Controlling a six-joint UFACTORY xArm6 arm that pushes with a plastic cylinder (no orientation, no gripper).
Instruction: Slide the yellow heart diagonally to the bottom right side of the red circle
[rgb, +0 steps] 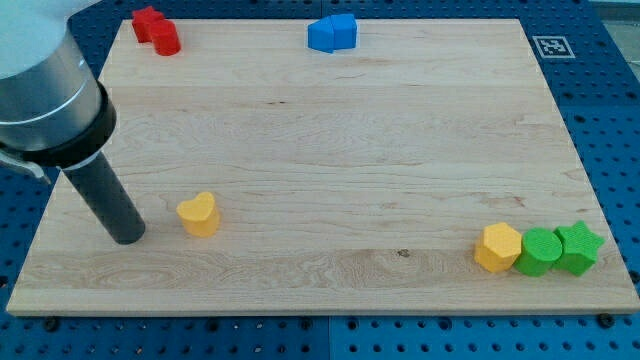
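1. Gripper status: none is fitted, so no open or closed state can be reported; the arm ends in a dark rod, and my tip (128, 238) rests on the table (330, 150), holding nothing.
2. Landmark for this report: the yellow heart (199, 214), which sits in the lower-left part of the table.
3. My tip stands just to the view's left of the yellow heart and slightly lower, near it but apart; a strip of bare wood shows between them.
4. Target reference: the red circle (166, 38) lies far toward the view's top of the yellow heart and a little to its left, touching a red star-like block (147, 20) on its upper-left side.
5. Judgement on placement: the yellow heart is not yet at its goal, which is the spot diagonally below and right of the red circle. A tip on the heart's lower-left flank suits a push up the table; the heading will need to be mostly upward.
6. Bystanders: a blue block (332, 32), shape unclear, sits far up and right of the yellow heart. A yellow hexagon (498, 247), green circle (541, 251) and green star (579, 247) form a touching row far to its right, clear of the likely path.
7. Risk: an off-centre contact may spin the heart sideways.
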